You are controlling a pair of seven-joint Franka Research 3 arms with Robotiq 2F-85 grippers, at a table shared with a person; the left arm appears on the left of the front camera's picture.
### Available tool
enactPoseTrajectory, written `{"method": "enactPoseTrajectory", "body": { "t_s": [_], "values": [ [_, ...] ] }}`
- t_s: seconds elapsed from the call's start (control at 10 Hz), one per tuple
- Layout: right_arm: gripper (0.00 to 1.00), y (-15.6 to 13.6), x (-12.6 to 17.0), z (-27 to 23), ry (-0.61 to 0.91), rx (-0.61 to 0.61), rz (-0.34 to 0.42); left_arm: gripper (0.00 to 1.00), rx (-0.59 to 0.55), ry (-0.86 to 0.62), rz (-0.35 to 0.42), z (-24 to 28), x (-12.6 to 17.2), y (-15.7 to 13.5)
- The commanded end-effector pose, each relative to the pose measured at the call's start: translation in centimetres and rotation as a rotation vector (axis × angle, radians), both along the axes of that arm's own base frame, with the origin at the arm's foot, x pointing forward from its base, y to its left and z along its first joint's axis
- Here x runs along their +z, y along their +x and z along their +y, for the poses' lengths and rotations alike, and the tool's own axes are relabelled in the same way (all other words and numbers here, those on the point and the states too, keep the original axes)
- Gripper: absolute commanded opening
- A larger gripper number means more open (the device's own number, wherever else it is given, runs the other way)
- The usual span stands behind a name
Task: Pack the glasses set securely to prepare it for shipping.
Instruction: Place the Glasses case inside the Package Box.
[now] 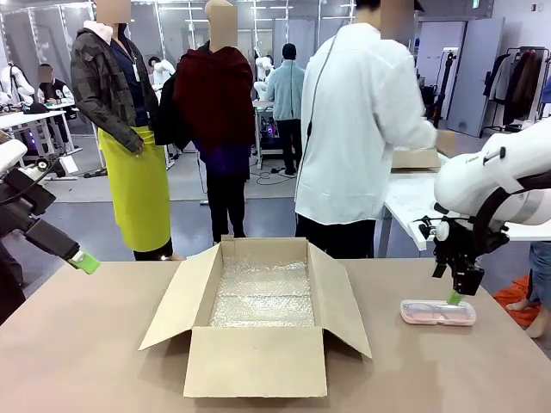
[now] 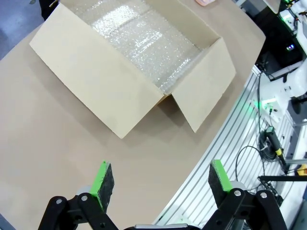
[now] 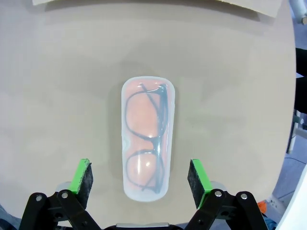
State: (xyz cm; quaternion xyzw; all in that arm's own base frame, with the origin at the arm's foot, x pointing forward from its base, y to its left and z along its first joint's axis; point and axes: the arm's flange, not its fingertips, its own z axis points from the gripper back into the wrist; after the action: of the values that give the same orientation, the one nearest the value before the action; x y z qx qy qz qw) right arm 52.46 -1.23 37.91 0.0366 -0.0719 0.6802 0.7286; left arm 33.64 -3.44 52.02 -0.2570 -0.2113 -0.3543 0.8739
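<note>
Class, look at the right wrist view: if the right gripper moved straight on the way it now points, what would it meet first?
Most likely the pale pink glasses case, lying flat on the table squarely ahead of the open right gripper; the gap between them is hard to judge.

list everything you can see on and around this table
table: one, tan, under everything
cardboard box: one, brown, flaps open, middle of table
bubble wrap: one sheet, clear, lining the box floor
glasses case: one, pale pink translucent, flat on table right of the box
glasses: one pair, dark frame, inside the case
person: one, white top, far side
left gripper: black, green pads, open, above table left of box
right gripper: black, green pads, open, over the case
</note>
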Motion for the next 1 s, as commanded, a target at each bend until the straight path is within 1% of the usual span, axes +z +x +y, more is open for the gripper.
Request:
{"method": "enactPoseTrajectory", "body": {
  "t_s": [0.0, 0.3, 0.4, 0.5, 0.8, 0.9],
  "values": [
    [1.00, 1.6, -1.7, -0.5, 0.009, 0.019, 0.028, 1.00, -0.029, -0.019, -0.003, 0.3, 0.1, 0.1],
    [1.00, 3.1, -4.6, -0.6, 0.000, -0.052, 0.062, 1.00, -0.029, -0.019, -0.003, 0.3, 0.1, 0.1],
    [1.00, 3.4, -5.4, -0.7, -0.009, -0.054, 0.058, 1.00, -0.029, -0.019, -0.003, 0.3, 0.1, 0.1],
    [1.00, 3.8, -6.3, -0.6, -0.020, -0.056, 0.079, 1.00, -0.029, -0.019, -0.003, 0.3, 0.1, 0.1],
    [1.00, 4.3, -7.7, -0.4, -0.018, -0.049, 0.102, 1.00, -0.029, -0.019, -0.003, 0.3, 0.1, 0.1],
    [1.00, 4.2, -7.8, -0.3, -0.014, -0.048, 0.100, 1.00, -0.029, -0.019, -0.003, 0.3, 0.1, 0.1]
  ]
}}
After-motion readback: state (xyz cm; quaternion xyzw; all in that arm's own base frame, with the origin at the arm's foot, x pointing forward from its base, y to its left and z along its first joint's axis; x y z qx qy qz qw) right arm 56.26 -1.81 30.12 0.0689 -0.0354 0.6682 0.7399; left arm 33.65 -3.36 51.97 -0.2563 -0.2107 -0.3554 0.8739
